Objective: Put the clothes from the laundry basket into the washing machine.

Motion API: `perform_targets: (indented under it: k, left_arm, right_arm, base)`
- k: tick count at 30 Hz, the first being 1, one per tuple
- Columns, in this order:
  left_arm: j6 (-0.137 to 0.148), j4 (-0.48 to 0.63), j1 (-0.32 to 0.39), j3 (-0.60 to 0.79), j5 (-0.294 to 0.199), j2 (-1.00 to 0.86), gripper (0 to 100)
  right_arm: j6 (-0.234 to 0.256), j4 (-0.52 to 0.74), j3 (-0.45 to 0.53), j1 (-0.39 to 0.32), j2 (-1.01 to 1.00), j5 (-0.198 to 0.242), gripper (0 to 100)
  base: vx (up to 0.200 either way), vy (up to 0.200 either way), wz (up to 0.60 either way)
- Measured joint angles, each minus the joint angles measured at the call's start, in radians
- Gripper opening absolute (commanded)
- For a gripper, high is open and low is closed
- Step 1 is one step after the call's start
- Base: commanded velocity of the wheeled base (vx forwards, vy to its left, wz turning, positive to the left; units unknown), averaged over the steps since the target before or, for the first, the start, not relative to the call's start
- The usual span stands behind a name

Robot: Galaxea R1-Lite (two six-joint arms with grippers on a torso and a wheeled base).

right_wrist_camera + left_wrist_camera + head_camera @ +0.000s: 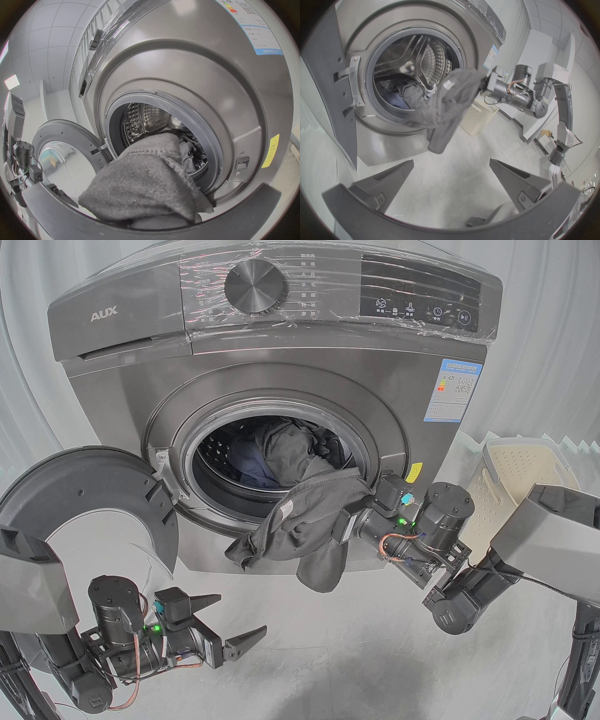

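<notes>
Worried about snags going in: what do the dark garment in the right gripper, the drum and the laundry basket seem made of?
Dark garment: looks like soft knitted fabric, matte charcoal; nubby pilled surface, limp drape.
Drum: probably stainless steel, polished; it reflects light and is punched with small holes.
Laundry basket: likely rigid moulded plastic, matte cream; perforated walls, thick rim.

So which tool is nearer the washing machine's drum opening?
Right. The right tool, shut on a dark garment, is at the lower right edge of the drum opening; the left tool hangs open and low, below the open door.
</notes>
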Motion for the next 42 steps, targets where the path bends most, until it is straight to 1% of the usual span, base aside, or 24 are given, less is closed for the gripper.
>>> perform_targets:
  k: [4,9,11,16,23,33,38,42]
  left_arm:
    - [0.002,0.0,-0.036,0.015,0.0,-0.004,100]
    - [0.002,0.0,-0.06,-0.067,0.009,-0.009,100]
    - [0.0,0.0,-0.064,-0.108,0.012,-0.016,100]
    - [-0.01,0.0,-0.071,-0.159,0.012,-0.064,100]
    - [-0.006,0.002,-0.059,-0.22,0.011,-0.077,100]
    - [0.005,0.001,-0.041,-0.334,0.007,0.042,100]
    - [0.012,0.001,-0.06,-0.404,0.007,0.126,100]
    - [0.012,-0.001,-0.069,-0.469,0.01,0.191,100]
  right_arm:
    - [0.005,-0.003,-0.013,0.017,0.012,-0.004,0]
    - [0.017,-0.004,-0.014,0.04,0.022,-0.011,0]
    - [0.02,-0.004,-0.014,0.047,0.025,-0.014,0]
    - [0.025,-0.006,-0.011,0.049,0.031,-0.019,0]
    - [0.025,-0.005,-0.009,0.053,0.033,-0.021,0]
    - [0.024,-0.004,-0.011,0.061,0.029,-0.022,0]
    - [0.023,-0.003,-0.011,0.067,0.025,-0.023,0]
    - [0.023,-0.003,-0.011,0.076,0.023,-0.028,0]
  base:
    - [0.0,0.0,0.0]
    - [0.0,0.0,0.0]
    - [0.0,0.0,0.0]
    - [0.0,0.0,0.0]
    - [0.0,0.0,0.0]
    - [0.0,0.0,0.0]
    - [0.0,0.0,0.0]
    - [0.0,0.0,0.0]
